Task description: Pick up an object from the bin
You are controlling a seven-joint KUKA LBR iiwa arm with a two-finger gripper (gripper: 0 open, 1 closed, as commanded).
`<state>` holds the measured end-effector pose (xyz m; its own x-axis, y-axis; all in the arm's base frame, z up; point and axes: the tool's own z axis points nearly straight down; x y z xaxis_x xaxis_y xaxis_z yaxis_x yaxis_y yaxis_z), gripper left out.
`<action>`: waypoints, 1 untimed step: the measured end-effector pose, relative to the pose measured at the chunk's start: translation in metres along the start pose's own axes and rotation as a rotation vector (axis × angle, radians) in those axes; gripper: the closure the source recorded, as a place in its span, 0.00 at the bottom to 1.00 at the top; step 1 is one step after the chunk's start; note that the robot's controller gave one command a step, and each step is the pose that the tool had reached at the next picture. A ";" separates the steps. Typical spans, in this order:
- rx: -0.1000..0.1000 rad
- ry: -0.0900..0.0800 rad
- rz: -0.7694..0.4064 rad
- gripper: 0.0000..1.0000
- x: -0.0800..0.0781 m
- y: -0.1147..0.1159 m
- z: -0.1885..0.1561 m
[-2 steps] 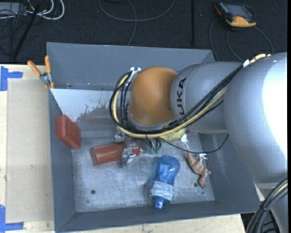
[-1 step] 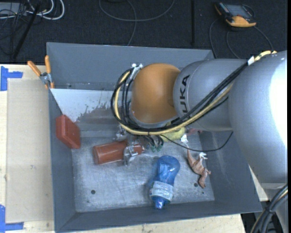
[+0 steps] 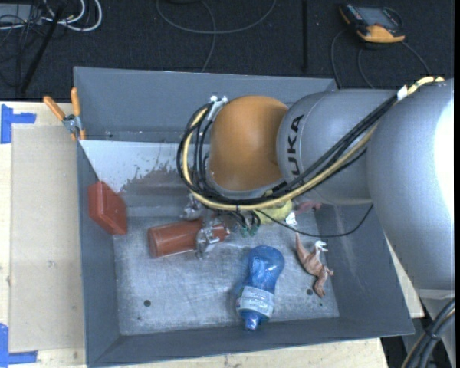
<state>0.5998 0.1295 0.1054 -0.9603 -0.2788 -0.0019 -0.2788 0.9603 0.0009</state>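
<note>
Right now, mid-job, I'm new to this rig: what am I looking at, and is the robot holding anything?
The picture is taken by one camera looking down, a little from the side, into a grey metal bin. The big silver arm with the orange cover reaches in from the right. Its gripper sits low at the right end of a reddish-brown tube lying on its side mid-bin. I can't tell whether it has hold of it. Also in the bin are a red block by the left wall, a crushed blue bottle toward the front, and a small brown toy animal on the right.
</note>
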 end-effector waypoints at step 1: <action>0.000 0.007 0.001 1.00 0.002 0.000 -0.010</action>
